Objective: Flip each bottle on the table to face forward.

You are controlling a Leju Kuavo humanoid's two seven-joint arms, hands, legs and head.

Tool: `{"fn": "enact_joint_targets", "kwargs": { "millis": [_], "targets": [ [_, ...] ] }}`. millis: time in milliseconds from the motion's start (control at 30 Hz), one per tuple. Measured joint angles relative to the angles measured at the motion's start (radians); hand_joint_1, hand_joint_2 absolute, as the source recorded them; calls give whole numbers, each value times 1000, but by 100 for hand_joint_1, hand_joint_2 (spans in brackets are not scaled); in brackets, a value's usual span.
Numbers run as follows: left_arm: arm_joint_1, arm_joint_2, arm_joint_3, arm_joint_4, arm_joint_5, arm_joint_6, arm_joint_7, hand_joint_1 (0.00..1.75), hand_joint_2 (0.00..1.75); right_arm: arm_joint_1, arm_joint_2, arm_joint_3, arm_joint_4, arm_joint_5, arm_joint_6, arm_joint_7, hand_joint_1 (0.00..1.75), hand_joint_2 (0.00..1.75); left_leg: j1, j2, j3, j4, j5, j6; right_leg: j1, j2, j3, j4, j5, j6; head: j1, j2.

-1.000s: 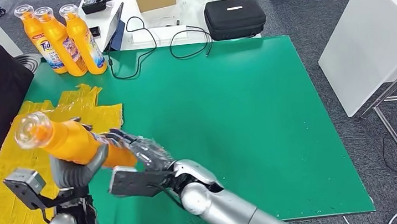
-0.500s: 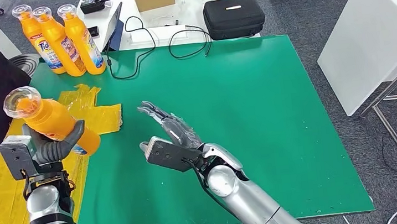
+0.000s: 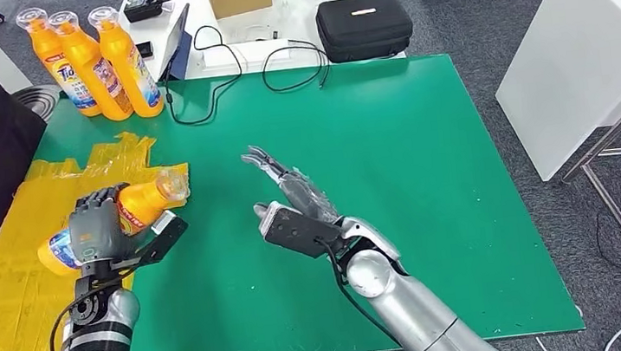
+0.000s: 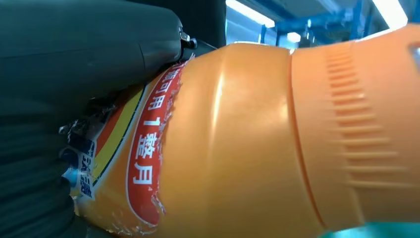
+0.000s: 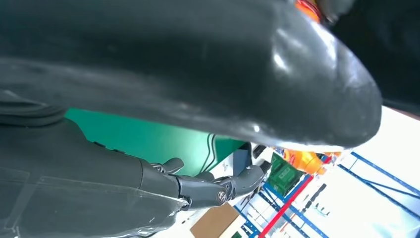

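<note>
The held bottle (image 4: 237,144) carries a red label band with white Chinese characters, "可用1整月", and partly hidden blue-and-white print beside it. At the table's far left corner, the leftmost of three standing bottles (image 3: 67,69) shows a blue label beginning "Ti"; the remainder cannot be read.

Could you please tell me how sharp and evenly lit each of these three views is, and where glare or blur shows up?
Head view: sharp and evenly lit, the orange plastic bottle in the left hand crisp against the yellow sheet. Left wrist view: the bottle very close, its ribbed end soft, bright ceiling lights behind. Right wrist view: the right hand dark with glare spots, background washed out.
</note>
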Motion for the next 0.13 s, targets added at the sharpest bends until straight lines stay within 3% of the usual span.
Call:
{"fn": "enact_joint_targets", "kwargs": {
  "millis": [133],
  "targets": [
    [5, 30, -3, 79, -51, 1, 19, 175, 175, 0, -22, 0, -8, -9, 1, -3, 0, 0, 0, 0, -1, 0, 0, 0, 0, 0, -1, 0, 0, 0, 0, 0]
  ]
}}
